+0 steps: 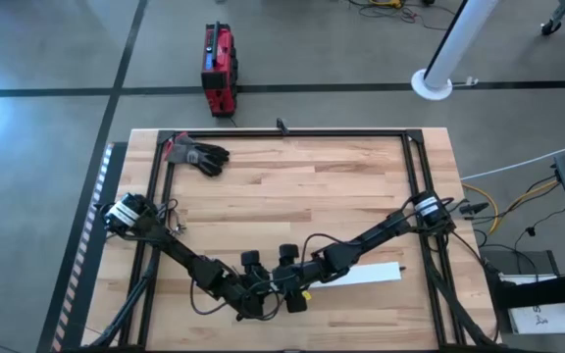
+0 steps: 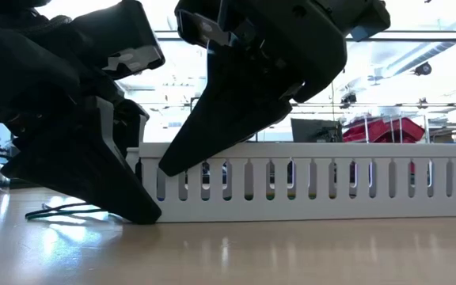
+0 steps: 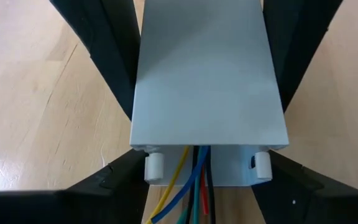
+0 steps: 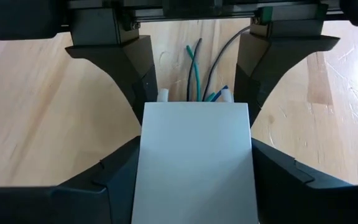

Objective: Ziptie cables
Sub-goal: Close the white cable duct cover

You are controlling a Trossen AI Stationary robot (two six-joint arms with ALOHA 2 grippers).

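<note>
A long white slotted duct (image 1: 361, 275) lies on the wooden table near its near edge, its closed top (image 3: 207, 81) facing up. The cables (image 3: 191, 186), yellow, blue, red, green and dark, come out of its left end. Green and grey ones (image 4: 197, 68) trail onto the wood, and a green one (image 2: 62, 210) rests on the table. My left gripper (image 1: 253, 294) and my right gripper (image 1: 287, 284) meet at that end of the duct, each shut on it, facing one another. My left gripper pinches the duct's left end (image 3: 154, 163) between its two fingers, one on each long side by the small white tabs. Its fingers slant down from the table's left along the duct. The duct rests on the table. My right gripper pinches the duct's two long sides (image 4: 143, 155) between its fingers, just right of the left gripper's hold. Its fingers (image 2: 212, 134) slant down from the right, lying along the duct. The duct stays flat on the table.
A dark glove (image 1: 199, 155) lies at the far left of the table. Black frame rails (image 1: 292, 133) run along the far edge and both sides. A red case (image 1: 219, 69) stands on the floor beyond the table.
</note>
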